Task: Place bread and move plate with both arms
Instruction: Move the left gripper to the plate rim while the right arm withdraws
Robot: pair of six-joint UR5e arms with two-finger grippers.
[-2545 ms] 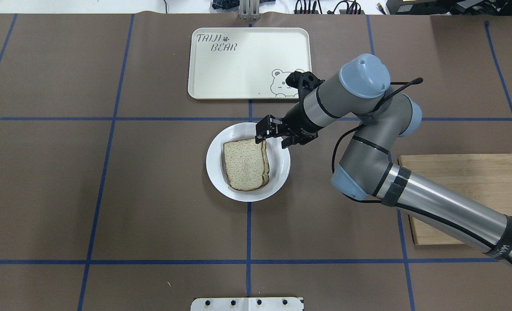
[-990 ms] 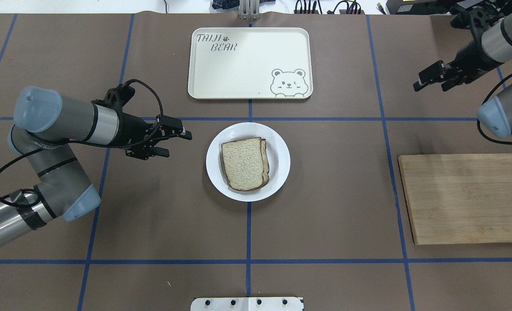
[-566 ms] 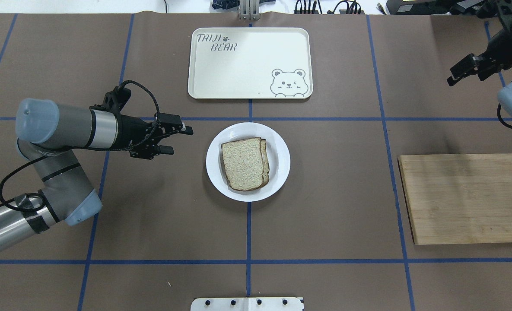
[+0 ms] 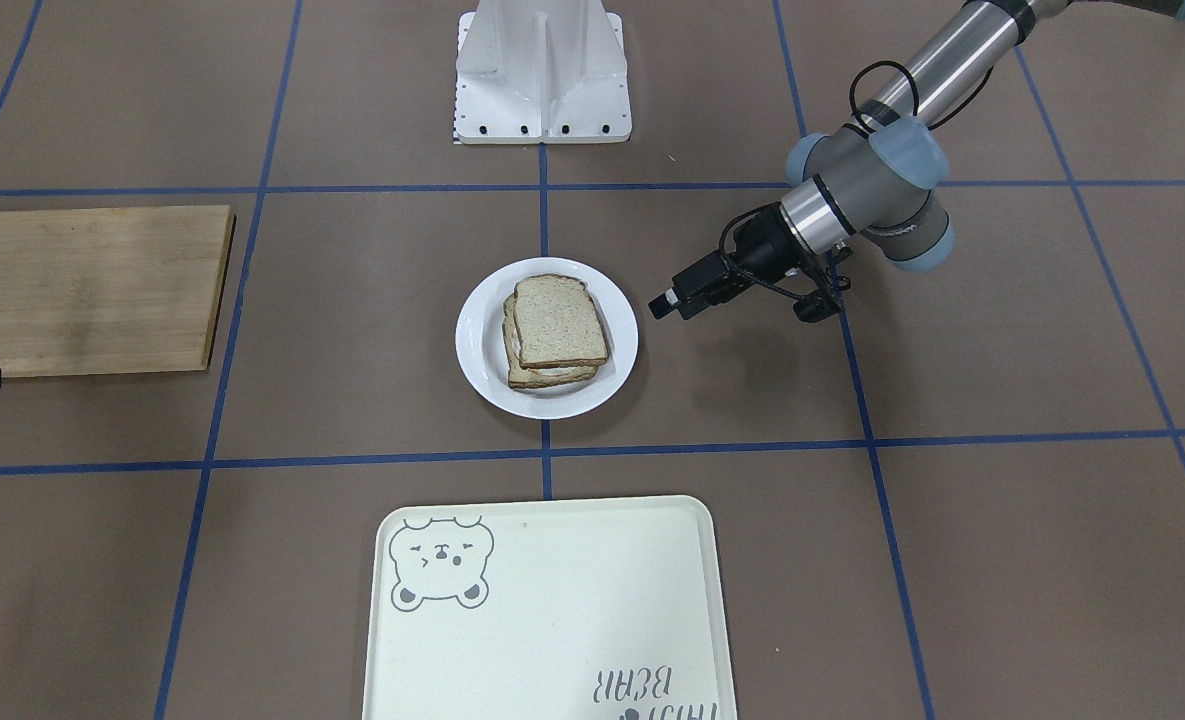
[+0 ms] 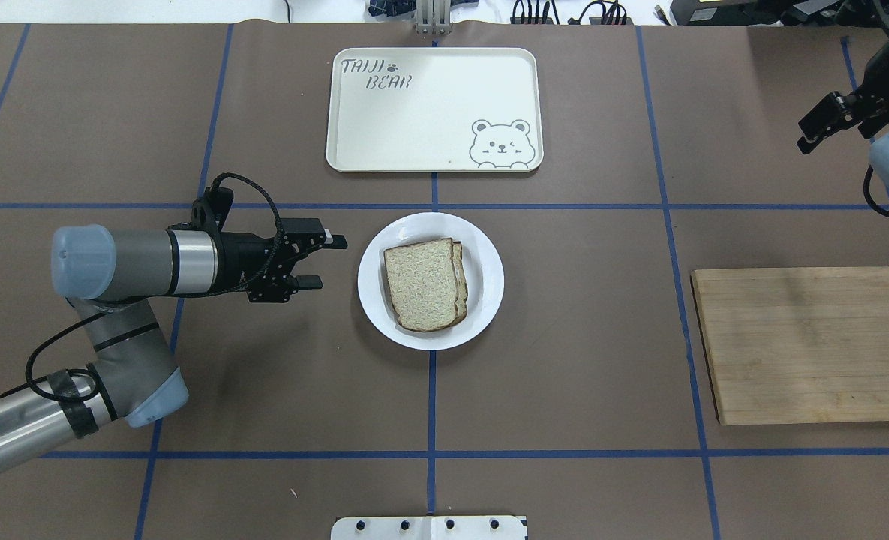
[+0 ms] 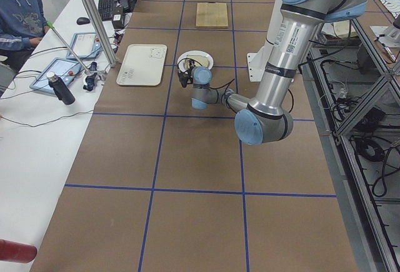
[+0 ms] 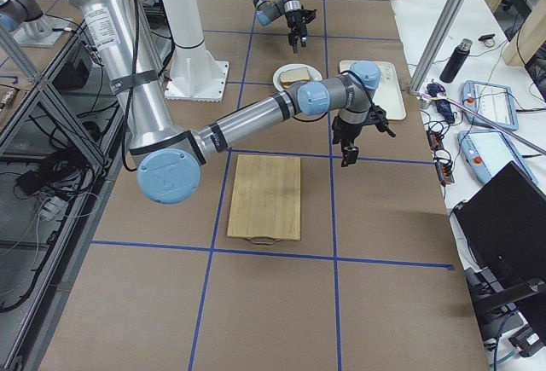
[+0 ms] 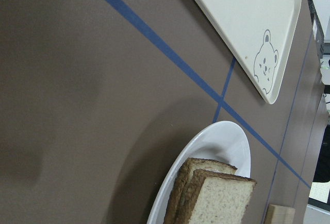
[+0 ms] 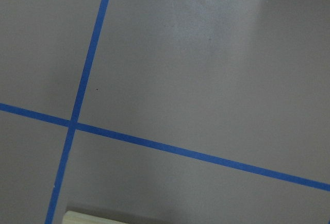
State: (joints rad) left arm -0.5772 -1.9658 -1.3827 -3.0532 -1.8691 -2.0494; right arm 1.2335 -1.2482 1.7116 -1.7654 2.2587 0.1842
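The bread (image 5: 421,285) is stacked on 1 lower slice on the plate (image 5: 486,289). The left gripper (image 5: 326,262) is held spread, near the plate's 9 o'clock. The right gripper (image 5: 808,139) is seen far off at 2 o'clock; it is open.

The overhead camera sits behind the base (image 5: 429,527), looking forward and down on the table (image 5: 264,360): plate (image 5: 487,279) central, tray (image 5: 429,112) far. The front-facing camera looks steeply down from the far side, toward the base; it shares plate, tray and board (image 4: 87,290) with the overhead, turned about. The side cameras stand farther off at the left and right ends, looking along the table; both catch the plate. The left wrist camera sits low, close beside the plate, facing the tray. The right wrist camera looks down on tape (image 9: 180,150) and a board corner.
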